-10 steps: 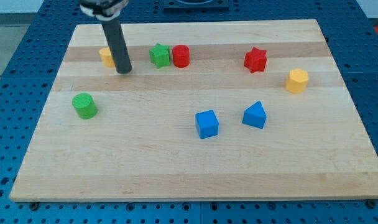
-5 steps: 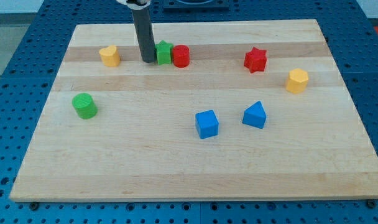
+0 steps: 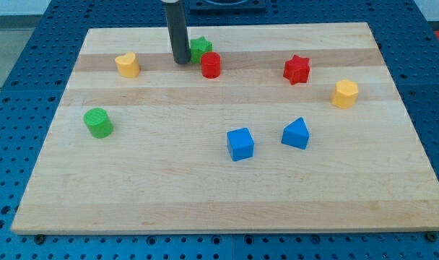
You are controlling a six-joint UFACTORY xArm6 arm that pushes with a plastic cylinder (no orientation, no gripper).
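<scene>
Eight blocks lie on our pale wooden board [image 3: 227, 202], which is made of glued strips and rests on a blue perforated table [image 3: 436, 108] that frames it on every side. We count two red, two green, two blue and two yellow.

We carry no claw, only a dark rod; my tip [image 3: 181, 62] stands near the view's top, pressed against the left side of the green star [image 3: 201, 48]. Just below and right of that star sits the red cylinder [image 3: 211, 65], touching it or nearly so. The yellow block [image 3: 127, 65], rounded in shape, lies to the tip's left, apart from it.

Farther off are the green cylinder [image 3: 98, 123] at the view's left, the red star [image 3: 297, 69] and yellow hexagonal block [image 3: 344, 94] at the right, and the blue cube [image 3: 240, 144] beside the blue wedge-topped block [image 3: 296, 133] in the middle.
</scene>
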